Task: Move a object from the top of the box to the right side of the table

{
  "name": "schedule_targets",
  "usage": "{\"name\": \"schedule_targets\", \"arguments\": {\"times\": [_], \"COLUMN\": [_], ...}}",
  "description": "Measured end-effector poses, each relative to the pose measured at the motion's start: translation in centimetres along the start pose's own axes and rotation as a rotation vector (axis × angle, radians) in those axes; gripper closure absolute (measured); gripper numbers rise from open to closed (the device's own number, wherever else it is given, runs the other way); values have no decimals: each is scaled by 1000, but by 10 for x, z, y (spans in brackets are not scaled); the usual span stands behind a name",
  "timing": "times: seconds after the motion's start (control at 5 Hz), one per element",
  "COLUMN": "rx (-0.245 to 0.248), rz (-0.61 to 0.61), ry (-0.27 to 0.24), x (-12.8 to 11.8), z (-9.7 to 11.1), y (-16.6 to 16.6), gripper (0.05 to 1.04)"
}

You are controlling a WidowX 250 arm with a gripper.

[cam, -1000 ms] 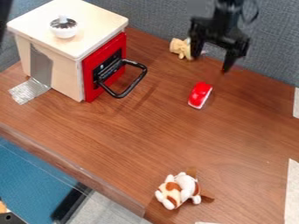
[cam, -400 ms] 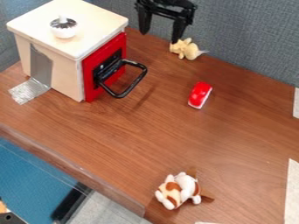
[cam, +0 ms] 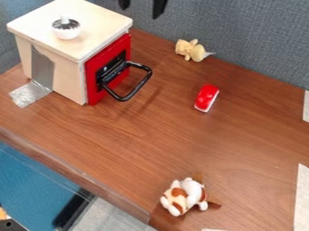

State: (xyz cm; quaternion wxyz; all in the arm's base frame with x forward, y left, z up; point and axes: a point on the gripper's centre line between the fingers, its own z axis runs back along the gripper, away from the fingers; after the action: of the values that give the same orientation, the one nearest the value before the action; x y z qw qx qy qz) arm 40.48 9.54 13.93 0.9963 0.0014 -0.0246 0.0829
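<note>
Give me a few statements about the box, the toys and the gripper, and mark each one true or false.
1. The silver-and-white object is on top of the box. True.
2. The red item leans against the box. False: it lies on the table, apart from the box.
3. The gripper is at the view's top edge, fingers apart. True.
4. The black handle is on the box's lid. False: it is on the red front.
</note>
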Motion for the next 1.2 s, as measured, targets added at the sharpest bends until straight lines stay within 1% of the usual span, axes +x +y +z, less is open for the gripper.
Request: {"name": "schedule_targets", "arguments": {"times": [0.2,0.4,0.6,0.8,1.0,1.2], "rx": [-5,-8,-1,4,29,43], "rz": [-24,-45,-65,-74,-94,-103], "ry": [-42,-33,-68,-71,-52,-62], "x": [-7,-21,-36,-42,-49,-54], "z": [17,12,14,4,-5,-3], "y": [10,29,49,63,75,77], "gripper": [83,83,83,83,83,83]}}
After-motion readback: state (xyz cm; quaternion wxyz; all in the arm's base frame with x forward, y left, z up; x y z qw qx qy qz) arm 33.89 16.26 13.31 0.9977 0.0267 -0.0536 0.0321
